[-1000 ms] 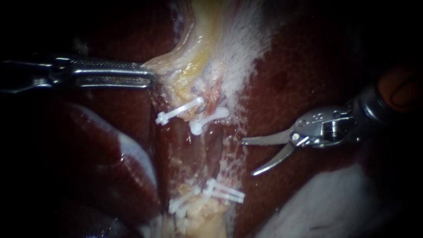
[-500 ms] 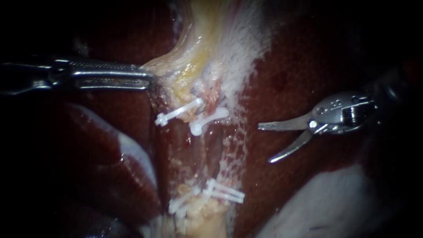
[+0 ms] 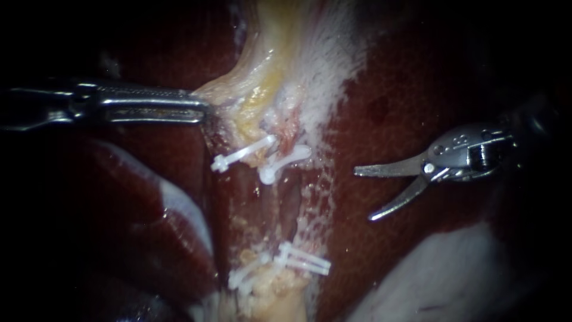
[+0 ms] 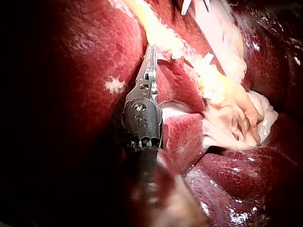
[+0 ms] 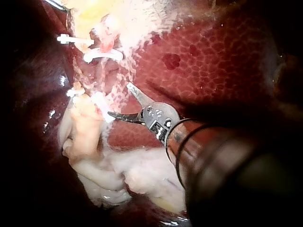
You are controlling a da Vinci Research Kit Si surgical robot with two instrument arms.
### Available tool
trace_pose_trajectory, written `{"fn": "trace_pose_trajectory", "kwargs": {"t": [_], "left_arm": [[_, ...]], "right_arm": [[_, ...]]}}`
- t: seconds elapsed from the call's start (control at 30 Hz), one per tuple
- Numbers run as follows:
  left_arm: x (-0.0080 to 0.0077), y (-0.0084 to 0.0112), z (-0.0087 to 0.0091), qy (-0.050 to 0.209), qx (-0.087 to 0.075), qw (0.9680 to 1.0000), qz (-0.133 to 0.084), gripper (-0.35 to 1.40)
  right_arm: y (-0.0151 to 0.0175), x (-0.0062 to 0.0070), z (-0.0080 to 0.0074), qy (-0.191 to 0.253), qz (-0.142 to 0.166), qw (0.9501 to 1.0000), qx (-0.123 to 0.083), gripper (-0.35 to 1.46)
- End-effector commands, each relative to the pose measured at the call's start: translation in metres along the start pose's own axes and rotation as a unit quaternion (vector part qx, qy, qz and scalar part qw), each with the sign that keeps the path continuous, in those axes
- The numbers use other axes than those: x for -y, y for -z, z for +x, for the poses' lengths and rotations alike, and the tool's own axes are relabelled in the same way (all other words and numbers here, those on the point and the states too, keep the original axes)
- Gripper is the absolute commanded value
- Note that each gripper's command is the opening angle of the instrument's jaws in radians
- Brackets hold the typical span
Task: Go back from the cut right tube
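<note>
Nearest the camera, white clips (image 3: 305,261) cross the lower end of the cut right tube (image 3: 296,241), in the middle of the liver (image 3: 393,89). Further up the tube is parted, and two more clips close its upper stump. Out to the side, well apart from the tube, the right instrument (image 3: 363,195) hangs over bare liver, its jaws, two curved blades, spread open with nothing between them. Farthest back, the left instrument (image 3: 202,108) has its jaws closed on the edge of the yellowish tissue (image 3: 262,89) above the clips.
</note>
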Motion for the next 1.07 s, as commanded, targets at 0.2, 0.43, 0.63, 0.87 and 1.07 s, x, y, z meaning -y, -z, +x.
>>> {"fn": "trace_pose_trajectory", "kwargs": {"t": [0.2,0.43,0.63,0.87,1.07], "left_arm": [[0.0013,-0.002,0.0006,-0.002,-0.006,0.9999,0.012,-0.35],[0.0028,-0.0036,0.0013,-0.003,-0.014,0.9996,0.024,-0.35],[0.0029,-0.0038,0.0015,-0.001,-0.017,0.9996,0.024,-0.35],[0.0028,-0.0038,0.0016,-0.001,-0.017,0.9995,0.025,-0.35],[0.0028,-0.0038,0.0016,-0.002,-0.017,0.9995,0.025,-0.35]], "right_arm": [[0.0,0.0001,0.0,0.0,0.0,1.0,0.0,1.43],[-0.0001,0.0002,0.0001,0.0,0.0,1.0,0.0,1.43],[-0.0001,0.0002,0.0001,0.0,0.0,1.0,0.0,1.43],[-0.0001,0.0002,0.0001,0.0,0.0,1.0,0.0,1.43],[-0.0002,0.0002,0.0002,0.0,0.0,1.0,0.0,1.43]]}}
